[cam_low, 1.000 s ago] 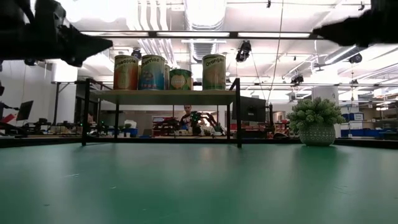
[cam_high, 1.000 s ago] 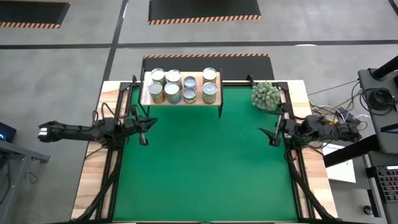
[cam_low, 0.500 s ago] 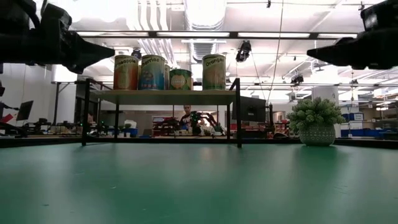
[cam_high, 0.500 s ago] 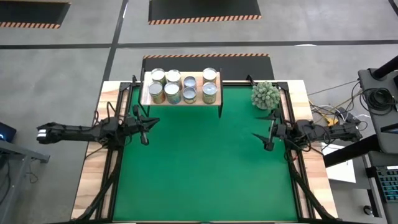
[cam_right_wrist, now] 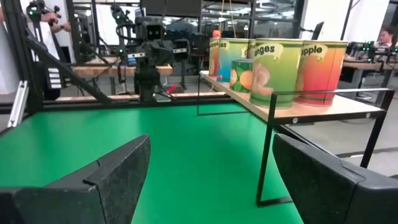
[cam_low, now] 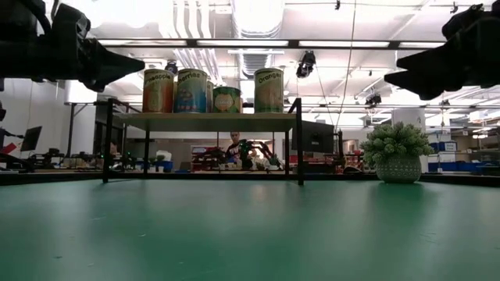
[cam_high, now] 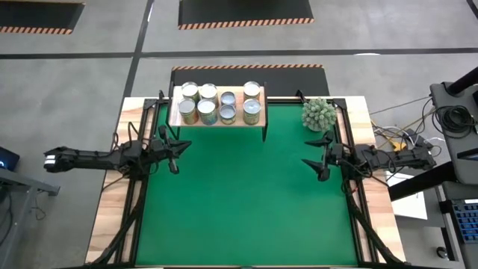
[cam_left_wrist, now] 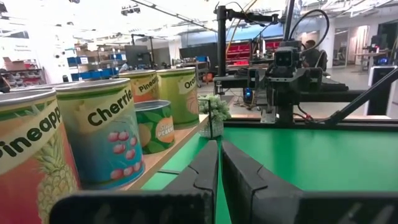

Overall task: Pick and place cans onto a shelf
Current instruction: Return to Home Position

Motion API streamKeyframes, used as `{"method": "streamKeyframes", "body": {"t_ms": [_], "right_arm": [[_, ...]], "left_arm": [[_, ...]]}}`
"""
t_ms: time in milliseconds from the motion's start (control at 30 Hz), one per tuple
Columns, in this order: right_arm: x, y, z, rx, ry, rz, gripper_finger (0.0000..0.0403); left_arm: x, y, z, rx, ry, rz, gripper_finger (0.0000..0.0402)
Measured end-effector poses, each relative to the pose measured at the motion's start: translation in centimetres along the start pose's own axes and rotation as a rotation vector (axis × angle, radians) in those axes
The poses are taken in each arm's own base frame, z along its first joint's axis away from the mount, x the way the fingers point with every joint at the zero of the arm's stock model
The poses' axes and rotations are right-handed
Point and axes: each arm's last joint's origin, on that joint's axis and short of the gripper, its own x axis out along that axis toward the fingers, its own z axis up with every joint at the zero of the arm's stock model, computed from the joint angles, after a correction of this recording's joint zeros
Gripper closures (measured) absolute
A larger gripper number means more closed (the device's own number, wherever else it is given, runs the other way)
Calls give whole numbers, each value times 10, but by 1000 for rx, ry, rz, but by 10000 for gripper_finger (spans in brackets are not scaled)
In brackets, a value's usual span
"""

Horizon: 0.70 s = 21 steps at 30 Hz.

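Observation:
Several cans (cam_high: 218,104) with silvery tops and coloured labels stand upright on the light-wood shelf (cam_high: 239,106) at the mat's far edge; they also show in the low view (cam_low: 207,90). My left gripper (cam_high: 178,152) hovers shut and empty above the mat's left side, in front of the shelf's left end; its wrist view shows the fingers (cam_left_wrist: 219,155) nearly together beside the cans (cam_left_wrist: 99,130). My right gripper (cam_high: 314,158) hovers open and empty above the mat's right side; its wrist view (cam_right_wrist: 208,168) looks along the shelf (cam_right_wrist: 311,109).
A fuzzy pale-green ball plant (cam_high: 319,114) in a pot stands at the mat's far right corner, close behind my right gripper. The shelf's thin black legs (cam_low: 300,148) stand on the green mat (cam_high: 246,202). Wooden strips (cam_high: 112,209) border the mat.
My right gripper has stayed above the mat's right side and has come a little lower. The cans and the shelf have stayed still.

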Motion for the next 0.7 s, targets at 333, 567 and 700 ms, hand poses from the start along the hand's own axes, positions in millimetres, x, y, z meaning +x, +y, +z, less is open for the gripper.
{"method": "streamKeyframes", "body": {"t_ms": [333,567,700], "right_arm": [[0,0,0,-31,2,0,78],[0,0,0,-32,3,0,78],[0,0,-1,-32,3,0,78]], "left_arm": [[0,0,0,0,0,0,402],[0,0,0,0,0,0,402],[0,0,0,0,0,0,402]]}}
